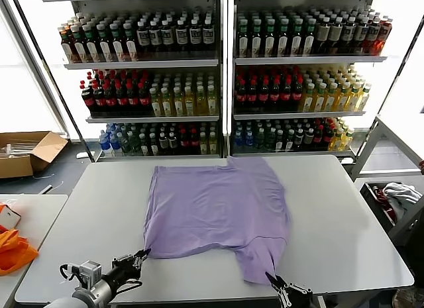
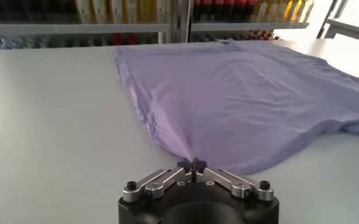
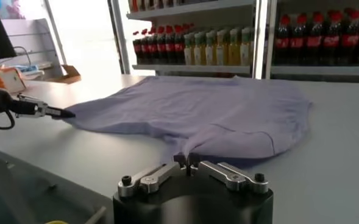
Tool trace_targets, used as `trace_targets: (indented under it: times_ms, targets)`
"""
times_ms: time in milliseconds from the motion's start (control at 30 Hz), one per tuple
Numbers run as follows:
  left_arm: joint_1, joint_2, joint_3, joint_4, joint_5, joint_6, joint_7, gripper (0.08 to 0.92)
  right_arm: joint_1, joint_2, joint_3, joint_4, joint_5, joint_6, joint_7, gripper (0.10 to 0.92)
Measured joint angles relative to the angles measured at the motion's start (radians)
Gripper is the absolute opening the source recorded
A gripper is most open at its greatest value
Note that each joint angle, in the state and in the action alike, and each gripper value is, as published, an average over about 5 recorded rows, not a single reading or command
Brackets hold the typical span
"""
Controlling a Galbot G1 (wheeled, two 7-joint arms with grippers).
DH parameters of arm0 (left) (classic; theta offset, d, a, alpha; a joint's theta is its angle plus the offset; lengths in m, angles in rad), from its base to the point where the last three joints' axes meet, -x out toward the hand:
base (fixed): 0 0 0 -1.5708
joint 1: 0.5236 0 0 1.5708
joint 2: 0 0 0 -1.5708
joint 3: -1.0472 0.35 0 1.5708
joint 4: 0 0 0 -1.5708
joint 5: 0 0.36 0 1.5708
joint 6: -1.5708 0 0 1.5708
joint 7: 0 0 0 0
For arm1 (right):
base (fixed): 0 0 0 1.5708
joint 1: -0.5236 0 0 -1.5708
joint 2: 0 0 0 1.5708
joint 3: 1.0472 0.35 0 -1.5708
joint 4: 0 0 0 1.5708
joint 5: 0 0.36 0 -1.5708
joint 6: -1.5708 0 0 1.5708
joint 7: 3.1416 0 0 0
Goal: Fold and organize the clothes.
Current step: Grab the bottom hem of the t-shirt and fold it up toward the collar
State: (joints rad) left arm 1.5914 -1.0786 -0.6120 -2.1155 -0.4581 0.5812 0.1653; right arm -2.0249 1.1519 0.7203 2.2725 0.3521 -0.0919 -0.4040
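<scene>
Roughly in the middle of the head view, a lavender T-shirt (image 1: 215,212) lies spread on the pale grey bench (image 1: 344,222), plain side up with no print showing. It is soft and lightly rumpled, with shallow creases running across it and a rolled edge along its left side. Its far edge reaches toward the back of the bench, near the shelves of bottles (image 1: 218,76) filling the top of the frame. One part trails as a narrow tongue toward the lower right of the frame.

At lower left, the left gripper (image 1: 142,257) has its fingers (image 2: 185,165) pressed together on the near left corner of the shirt, and the cloth draws to a point there. At bottom centre-right, the right gripper (image 1: 276,283) likewise has its fingers (image 3: 180,160) closed, pinching the tip of the trailing tongue, which gathers into folds.

A cardboard box (image 1: 26,152) sits at middle left, and orange cloth (image 1: 13,248) lies at the lower left edge.
</scene>
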Motion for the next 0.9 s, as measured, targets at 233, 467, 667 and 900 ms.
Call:
trace_targets:
  times_ms: [233,467,667,900]
  targets:
    - [0.088,0.001,-0.044,-0.090,0.016,0.000,-0.010,0.110,-0.094,0.005,0.080,0.035,0.043,0.037,-0.005,0.111]
    - [0.191,-0.011,-0.101,-0.163,0.029,-0.001,0.002,0.111,-0.090,-0.011,0.122,0.042,0.101,0.051,0.013,0.111]
    - [0.225,0.000,-0.131,-0.193,0.036,-0.002,0.025,0.111,-0.006,-0.025,0.108,0.035,0.168,0.035,0.061,0.111]
    - [0.172,0.047,-0.119,-0.178,0.038,-0.002,0.056,0.109,0.158,-0.048,0.034,0.005,0.217,-0.011,0.147,0.111]
